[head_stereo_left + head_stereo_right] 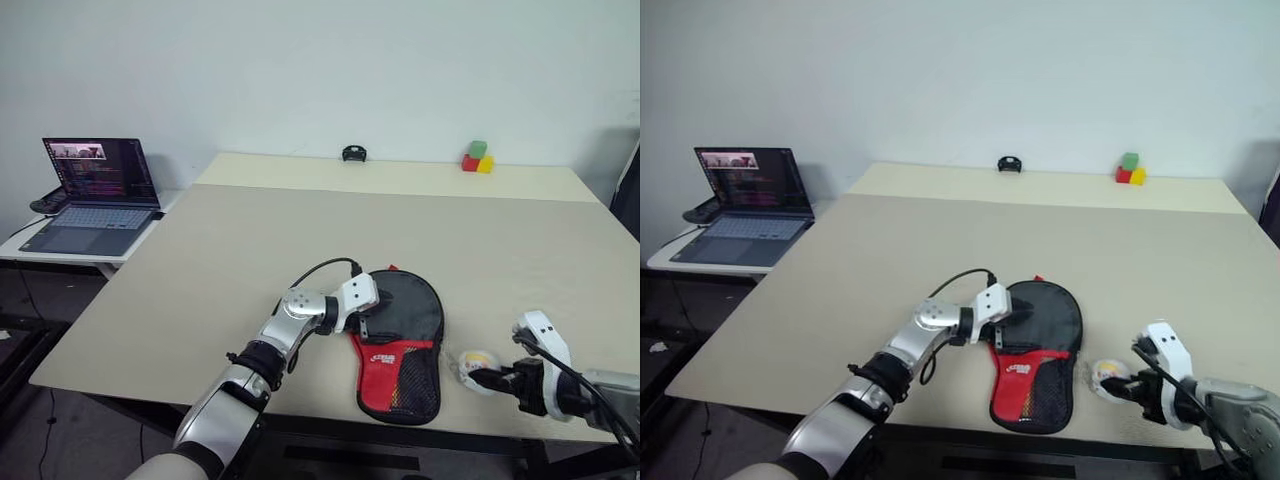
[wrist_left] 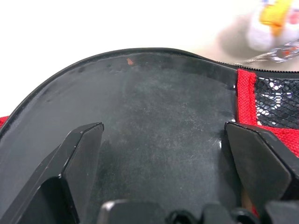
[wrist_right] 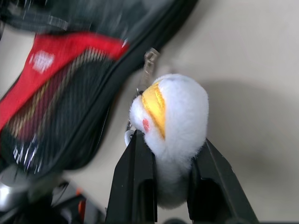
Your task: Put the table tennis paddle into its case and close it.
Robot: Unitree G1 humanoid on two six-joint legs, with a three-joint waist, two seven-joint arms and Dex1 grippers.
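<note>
The case (image 1: 400, 345) lies flat near the table's front edge, its black round part toward the far side and its red panel, white logo and mesh pocket toward me. The paddle is hidden. My left gripper (image 1: 363, 323) is at the case's left edge, open, with its fingers (image 2: 81, 154) spread wide over the case's black face (image 2: 159, 116). A small white and yellow plush charm (image 1: 478, 362) lies just right of the case, and a metal chain (image 3: 148, 63) joins it to the case's edge. My right gripper (image 3: 170, 140) is shut on the charm.
An open laptop (image 1: 95, 195) sits on a side table to the left. At the table's (image 1: 250, 240) far edge are a small black object (image 1: 354, 153) and a stack of coloured blocks (image 1: 477, 158). The case lies close to the front edge.
</note>
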